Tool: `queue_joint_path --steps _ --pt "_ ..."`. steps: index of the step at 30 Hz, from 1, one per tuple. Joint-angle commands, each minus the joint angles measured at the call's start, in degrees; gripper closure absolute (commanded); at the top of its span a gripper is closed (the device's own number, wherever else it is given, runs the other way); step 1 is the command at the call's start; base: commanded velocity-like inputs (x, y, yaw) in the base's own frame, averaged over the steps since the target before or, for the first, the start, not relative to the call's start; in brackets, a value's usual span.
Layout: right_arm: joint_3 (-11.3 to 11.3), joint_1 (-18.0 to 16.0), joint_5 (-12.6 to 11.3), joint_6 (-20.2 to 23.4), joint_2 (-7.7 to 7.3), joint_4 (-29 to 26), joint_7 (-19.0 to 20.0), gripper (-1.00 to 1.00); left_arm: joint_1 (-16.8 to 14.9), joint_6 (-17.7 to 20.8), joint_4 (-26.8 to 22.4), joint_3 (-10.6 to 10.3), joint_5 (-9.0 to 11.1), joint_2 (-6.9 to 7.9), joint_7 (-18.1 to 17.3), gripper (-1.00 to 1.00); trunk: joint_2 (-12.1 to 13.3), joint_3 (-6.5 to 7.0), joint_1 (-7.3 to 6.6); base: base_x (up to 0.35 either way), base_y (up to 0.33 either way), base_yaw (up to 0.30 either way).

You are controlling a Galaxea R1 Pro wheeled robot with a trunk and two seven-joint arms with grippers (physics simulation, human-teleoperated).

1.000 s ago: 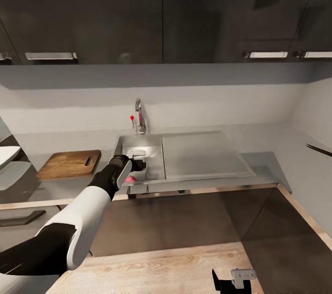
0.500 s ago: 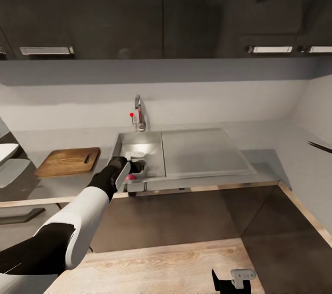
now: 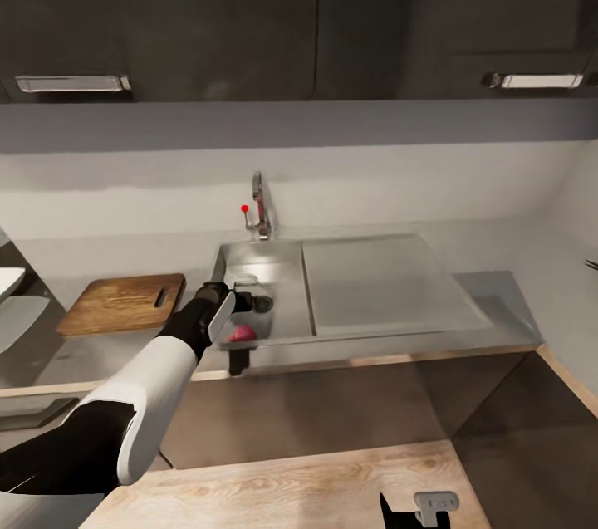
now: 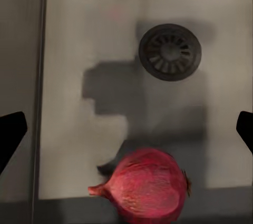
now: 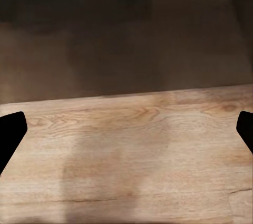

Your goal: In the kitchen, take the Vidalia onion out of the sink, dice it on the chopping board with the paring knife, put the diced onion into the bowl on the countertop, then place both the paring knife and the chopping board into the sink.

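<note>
The left gripper is held over the sink, above the basin's near edge, so that a descent onto the Vidalia onion can be made. In the left wrist view its fingertips are seen spread wide, with nothing between them; the claw is open and empty. The onion is found on the basin floor against the sink's front wall, on the near side of the drain and apart from it. It is not yet centred between the fingertips, so a small shift toward the sink's front wall is judged necessary before closing.

The chopping board is laid flat on the countertop just left of the sink, presumably kept ready for dicing. The tap is set behind the basin.

The right gripper is parked low, well in front of the sink, over the wooden floor; its fingers are spread, nothing held.
</note>
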Motion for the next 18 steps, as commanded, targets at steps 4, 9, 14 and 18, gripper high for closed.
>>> queue_joint_path --steps 4,9,14,18 --pt "-0.48 -0.08 0.45 -0.22 0.07 -0.03 0.5 -1.0 -0.03 0.24 -0.02 -0.23 0.48 0.01 0.42 -1.0 -0.08 -0.45 0.03 0.15 0.017 0.0" --pt "-0.48 -0.07 0.45 -0.21 0.11 -0.02 0.5 -1.0 -0.03 0.24 0.12 -0.27 0.5 0.0 0.42 -1.0 -0.08 -0.91 0.03 0.085 0.004 0.0" --pt "-0.48 -0.08 0.45 -0.23 0.1 -0.02 0.5 -1.0 -0.03 0.09 1.63 -0.34 0.52 -0.1 0.43 -1.0 -0.08 -1.37 0.03 0.017 0.001 0.0" --pt "-0.48 -0.06 0.45 -0.22 0.08 -0.02 0.5 -1.0 -0.03 -1.83 2.3 -0.37 0.62 -0.16 0.43 -1.0 -0.08 -1.74 0.03 -0.028 -0.015 0.0"
